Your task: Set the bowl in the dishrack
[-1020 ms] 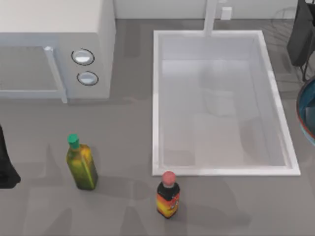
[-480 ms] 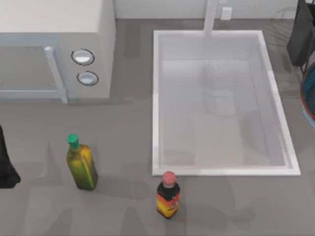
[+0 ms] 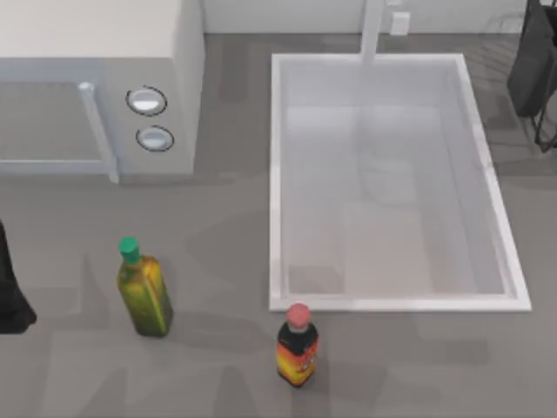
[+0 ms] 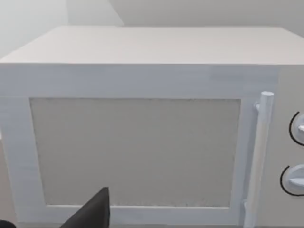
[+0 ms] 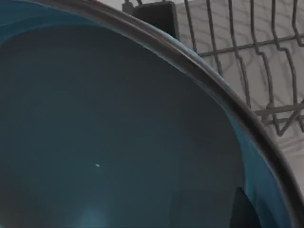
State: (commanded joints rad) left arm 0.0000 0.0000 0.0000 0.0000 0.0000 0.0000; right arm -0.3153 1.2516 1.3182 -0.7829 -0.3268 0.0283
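The teal-blue bowl [image 5: 118, 133] looms close under the right wrist camera, its thin dark rim curving across the picture. Beyond that rim lie the grey curved wires of the dishrack [image 5: 266, 52]. A dark finger [image 5: 243, 210] of my right gripper rests against the bowl's inner wall near the rim, so the gripper is shut on the bowl. In the top view part of the dishrack shows at the far right edge, past the sink. My left arm [image 3: 9, 300] stays parked at the left edge, one finger [image 4: 95, 213] showing in front of the microwave door.
A white microwave [image 3: 96, 87] fills the back left. A big white sink basin [image 3: 392, 303] with a faucet [image 3: 372, 30] lies in the middle. A green oil bottle [image 3: 144, 292] and a red-capped sauce bottle [image 3: 298, 348] stand on the grey counter in front.
The bowl's edge, seen at the top view's right border before, has slid out of that view to the right. The left arm has not moved.
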